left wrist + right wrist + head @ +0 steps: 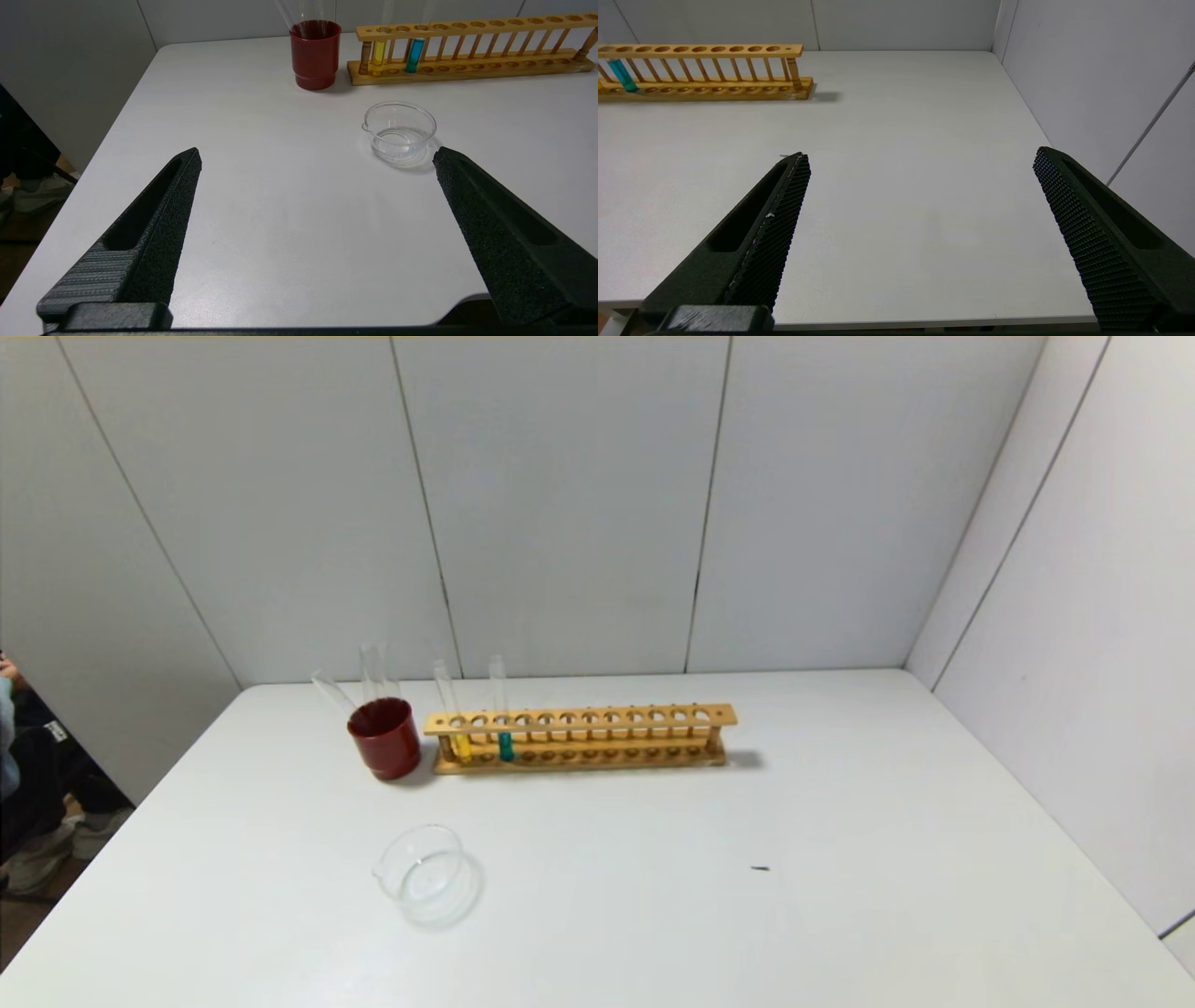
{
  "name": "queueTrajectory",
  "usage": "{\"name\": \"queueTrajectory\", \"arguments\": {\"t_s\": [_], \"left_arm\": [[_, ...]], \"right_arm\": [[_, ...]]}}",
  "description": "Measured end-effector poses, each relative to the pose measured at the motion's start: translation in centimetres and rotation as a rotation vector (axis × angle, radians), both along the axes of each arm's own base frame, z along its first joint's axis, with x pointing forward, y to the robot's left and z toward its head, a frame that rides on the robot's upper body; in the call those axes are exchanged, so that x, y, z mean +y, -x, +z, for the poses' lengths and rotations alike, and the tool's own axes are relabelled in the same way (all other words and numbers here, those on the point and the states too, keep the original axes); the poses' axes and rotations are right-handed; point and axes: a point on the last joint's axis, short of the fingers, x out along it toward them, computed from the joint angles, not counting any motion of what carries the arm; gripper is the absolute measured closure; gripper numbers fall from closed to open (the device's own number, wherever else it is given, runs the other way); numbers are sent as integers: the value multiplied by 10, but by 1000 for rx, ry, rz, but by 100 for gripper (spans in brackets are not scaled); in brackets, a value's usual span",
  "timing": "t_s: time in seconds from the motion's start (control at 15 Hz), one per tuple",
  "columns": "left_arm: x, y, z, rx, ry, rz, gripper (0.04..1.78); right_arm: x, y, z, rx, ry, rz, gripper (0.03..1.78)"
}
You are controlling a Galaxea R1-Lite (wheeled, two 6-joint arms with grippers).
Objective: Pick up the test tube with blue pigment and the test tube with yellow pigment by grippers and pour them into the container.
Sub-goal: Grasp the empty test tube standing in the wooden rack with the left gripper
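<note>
A white table stands in a corner of pale grey wall panels. Toward its far side lies a long wooden test tube rack. Near the rack's left end stand the test tube with yellow pigment and, just to its right, the test tube with blue pigment, both roughly upright in their holes; the other holes hold nothing. Just beside the rack's left end sits a dark red cup with colourless clear tubes leaning out of it. The container, a low clear glass dish, sits nearer the robot, apart from cup and rack, with bare table all round it. A small dark speck lies on the table to the right.

The left gripper hangs well above the near left edge of the table, jaws spread wide and holding nothing, the dish just beyond one fingertip. The right gripper hangs over the near right edge, jaws likewise spread and empty, well apart from the rack.
</note>
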Motion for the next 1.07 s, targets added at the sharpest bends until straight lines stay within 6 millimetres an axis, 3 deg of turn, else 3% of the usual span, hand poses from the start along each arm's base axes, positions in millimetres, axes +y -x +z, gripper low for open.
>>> {"name": "queueTrajectory", "arguments": {"t_s": [1.07], "left_arm": [[0, 0, 0, 0, 0, 0, 7]], "right_arm": [[0, 0, 0, 0, 0, 0, 6]]}}
